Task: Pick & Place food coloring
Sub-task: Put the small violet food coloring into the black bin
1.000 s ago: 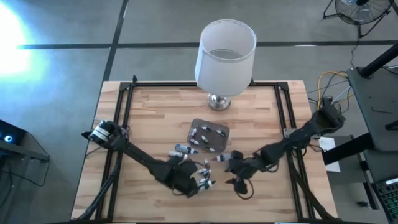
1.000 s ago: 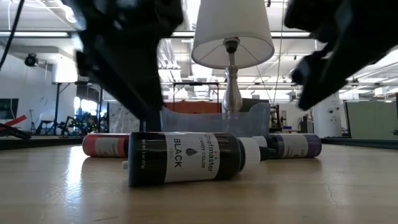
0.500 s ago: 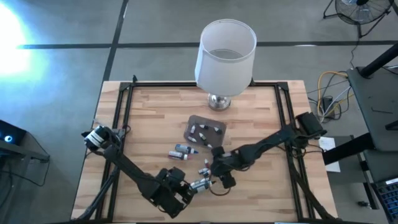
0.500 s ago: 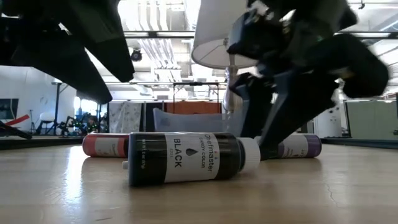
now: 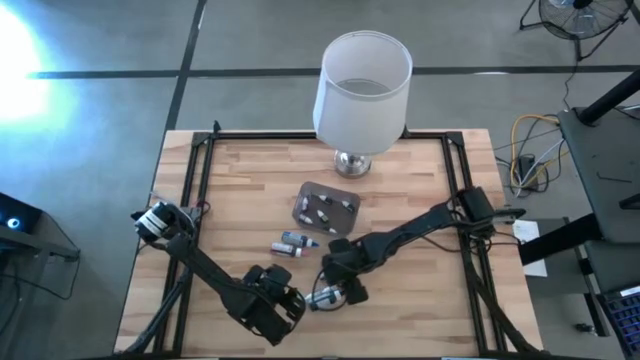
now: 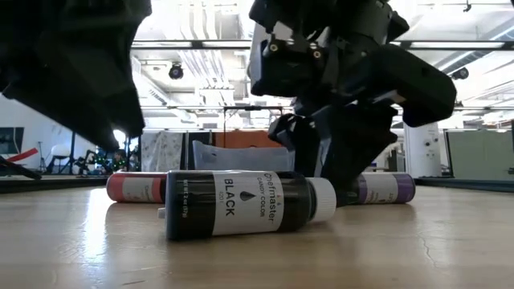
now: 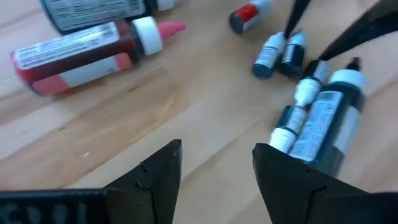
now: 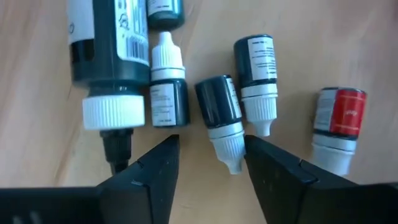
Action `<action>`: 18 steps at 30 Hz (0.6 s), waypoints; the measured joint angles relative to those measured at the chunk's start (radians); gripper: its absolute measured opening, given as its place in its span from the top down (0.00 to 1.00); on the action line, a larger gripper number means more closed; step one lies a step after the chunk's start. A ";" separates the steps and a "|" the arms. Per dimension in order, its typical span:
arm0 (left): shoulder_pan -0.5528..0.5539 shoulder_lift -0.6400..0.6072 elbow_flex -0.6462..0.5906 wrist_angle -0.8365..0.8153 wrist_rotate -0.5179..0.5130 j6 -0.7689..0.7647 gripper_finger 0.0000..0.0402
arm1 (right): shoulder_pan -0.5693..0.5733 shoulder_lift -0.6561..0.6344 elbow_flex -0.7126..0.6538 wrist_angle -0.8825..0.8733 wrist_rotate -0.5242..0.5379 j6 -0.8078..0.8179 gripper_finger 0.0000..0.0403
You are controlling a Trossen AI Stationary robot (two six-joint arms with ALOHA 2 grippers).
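On the wooden table (image 5: 240,190), both open hands, left hand (image 7: 214,168) and right hand (image 8: 208,165), hover over food coloring (image 8: 225,121).

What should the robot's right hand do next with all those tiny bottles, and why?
Probably lower straight down and close on the small dark bottle. The right hand hangs open just above the loose bottles, and that bottle's white tip points into the gap between its fingers. It holds nothing yet. The tub already has a few bottles, so this one likely goes there. The left hand waits open nearby.
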 joint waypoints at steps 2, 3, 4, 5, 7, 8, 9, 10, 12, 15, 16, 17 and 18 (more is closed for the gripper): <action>0.000 0.000 -0.011 0.003 0.001 -0.018 0.57 | 0.000 0.004 0.014 -0.005 0.016 0.019 0.58; 0.000 0.000 -0.016 0.003 0.002 -0.021 0.57 | 0.000 0.004 0.017 -0.001 0.025 0.023 0.59; 0.000 0.000 -0.021 0.006 0.002 -0.022 0.57 | 0.000 0.004 0.020 0.001 0.029 0.024 0.60; 0.000 -0.001 -0.022 0.009 0.003 -0.023 0.57 | 0.000 0.004 0.021 0.006 0.031 0.026 0.62; 0.000 -0.001 -0.023 0.008 0.003 -0.019 0.57 | -0.001 0.002 0.020 0.005 0.033 0.024 0.66; 0.000 -0.001 -0.023 0.009 0.003 -0.019 0.57 | -0.002 0.002 0.019 0.000 0.035 0.021 0.68; 0.000 -0.001 -0.023 0.009 0.003 -0.019 0.57 | -0.002 0.002 0.018 -0.004 0.035 0.014 0.71; 0.000 -0.001 -0.023 0.008 0.002 -0.019 0.57 | -0.001 0.002 0.017 -0.008 0.040 0.007 0.74; 0.000 -0.001 -0.023 0.009 0.002 -0.018 0.57 | -0.001 -0.001 0.017 -0.027 0.039 -0.002 0.79; 0.000 -0.001 -0.023 0.009 0.002 -0.015 0.57 | -0.001 -0.009 0.017 -0.056 0.038 -0.025 0.87; 0.000 -0.001 -0.023 0.008 0.002 -0.015 0.57 | -0.001 -0.013 0.017 -0.071 0.038 -0.031 0.89; 0.000 -0.001 -0.023 0.008 0.002 -0.014 0.57 | 0.000 -0.018 0.017 -0.083 0.038 -0.032 0.90; 0.000 -0.001 -0.023 0.008 0.002 -0.014 0.57 | 0.000 -0.025 0.019 -0.094 0.038 -0.031 0.90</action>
